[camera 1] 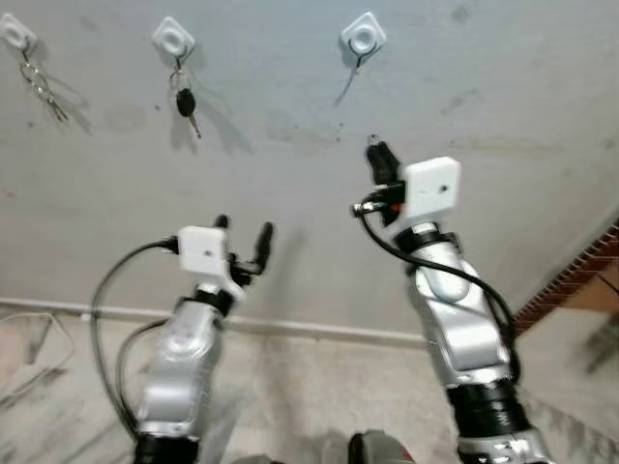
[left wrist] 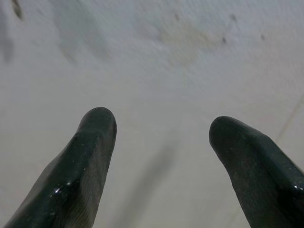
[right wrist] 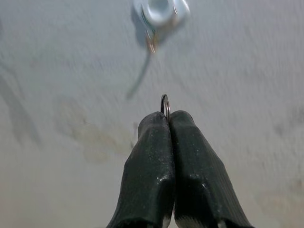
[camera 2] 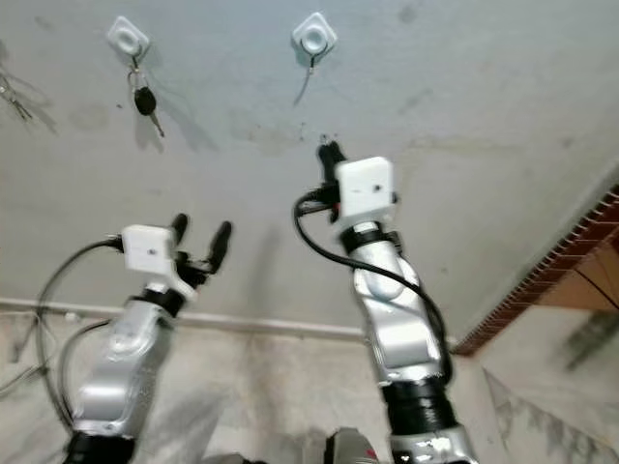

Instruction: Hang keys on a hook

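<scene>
Three white hooks are on the grey wall. The right hook (camera 1: 363, 37) carries no keys; its small metal prong (right wrist: 151, 42) shows in the right wrist view. My right gripper (camera 1: 375, 148) is raised below and slightly to the right of it, a short way off the wall, shut on a thin key ring (right wrist: 165, 102) that pokes out between the fingertips. The keys themselves are hidden. My left gripper (camera 1: 245, 227) is held lower, open with nothing between its fingers (left wrist: 95, 128).
A black car key (camera 1: 186, 103) hangs on the middle hook (camera 1: 173, 39). A bunch of keys (camera 1: 41, 85) hangs on the left hook (camera 1: 16, 35). A brick wall edge (camera 1: 571, 275) stands at the right. A cable (camera 1: 44, 353) lies on the floor at the left.
</scene>
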